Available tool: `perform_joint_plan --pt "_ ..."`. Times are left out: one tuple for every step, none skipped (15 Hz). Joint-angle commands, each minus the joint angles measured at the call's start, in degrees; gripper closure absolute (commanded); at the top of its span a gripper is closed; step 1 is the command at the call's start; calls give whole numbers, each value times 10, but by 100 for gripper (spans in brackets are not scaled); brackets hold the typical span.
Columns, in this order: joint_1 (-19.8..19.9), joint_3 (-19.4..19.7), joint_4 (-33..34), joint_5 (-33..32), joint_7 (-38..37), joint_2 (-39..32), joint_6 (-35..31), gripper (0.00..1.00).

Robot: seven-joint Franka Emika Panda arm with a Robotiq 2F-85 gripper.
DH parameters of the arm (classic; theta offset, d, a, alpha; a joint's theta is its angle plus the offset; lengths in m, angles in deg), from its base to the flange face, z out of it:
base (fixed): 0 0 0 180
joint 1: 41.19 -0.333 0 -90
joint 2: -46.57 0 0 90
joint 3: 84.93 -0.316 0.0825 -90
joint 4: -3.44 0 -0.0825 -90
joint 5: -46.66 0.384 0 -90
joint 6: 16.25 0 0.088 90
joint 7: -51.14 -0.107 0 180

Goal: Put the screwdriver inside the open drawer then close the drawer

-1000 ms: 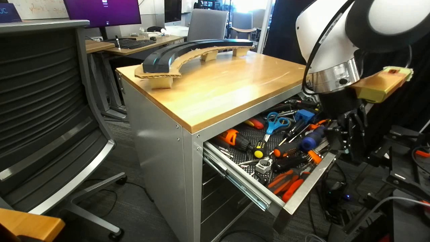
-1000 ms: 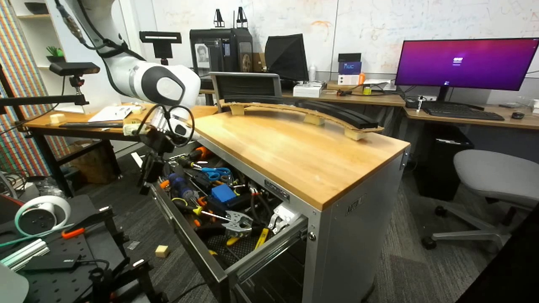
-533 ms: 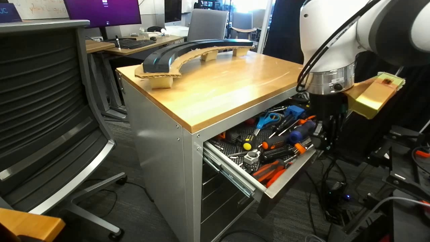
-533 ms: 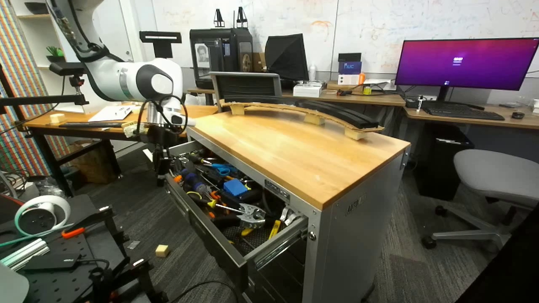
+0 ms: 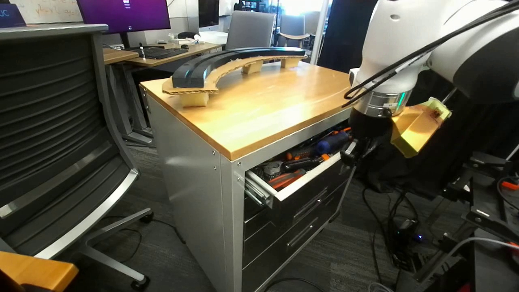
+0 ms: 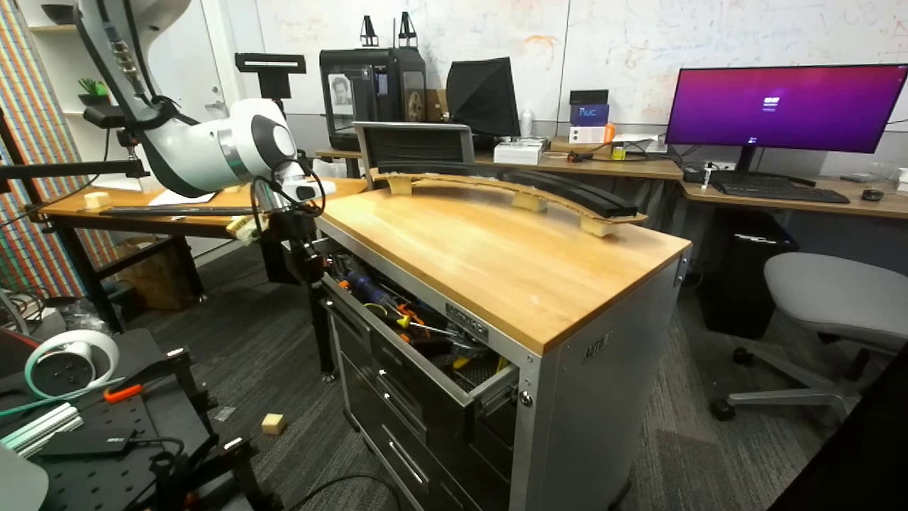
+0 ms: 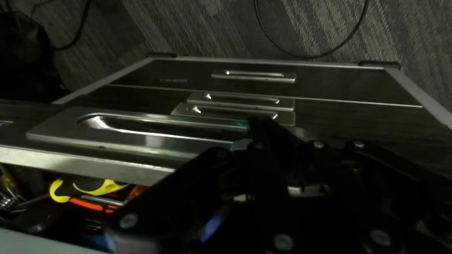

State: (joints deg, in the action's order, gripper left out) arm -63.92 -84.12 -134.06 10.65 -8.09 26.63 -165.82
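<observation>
The drawer, topmost in the grey cabinet, stands partly pulled out in both exterior views. Its front rim crosses the wrist view, with the metal handle just above. Dark fingers lie close together in the wrist view: my gripper is shut, with nothing visible between them. In an exterior view the gripper is by the far end of the drawer's front, apparently against it. Among the tools inside is a yellow-and-black handle; I cannot tell whether it is the screwdriver. Part of the contents is hidden under the cabinet top.
A blue-handled tool and red-orange handles fill the drawer. The wooden top carries a black curved piece on cardboard. Below are lower drawers. An office chair and black cart flank the cabinet.
The drawer has slid much further into the cabinet, its tools moving with it. My arm has followed toward the cabinet, and the gripper's fingers have come together.
</observation>
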Motion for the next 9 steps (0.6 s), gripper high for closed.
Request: perform_joint_plan --pt "-54 62 59 -160 -125 -58 -60 99" --pt "-67 75 72 -206 -161 -68 -63 99" --pt "-81 87 83 -250 -195 -75 -64 99" --pt "-93 97 92 -291 -229 -80 -62 99" --pt "-104 107 101 -332 -265 -85 -60 99" --pt "-114 115 108 -371 -300 -89 -57 99" --pt "-123 122 116 -409 -334 -93 -52 99" --pt "-130 126 123 -447 -367 -96 -48 99" --pt "-136 130 130 -484 -404 -98 -45 99"
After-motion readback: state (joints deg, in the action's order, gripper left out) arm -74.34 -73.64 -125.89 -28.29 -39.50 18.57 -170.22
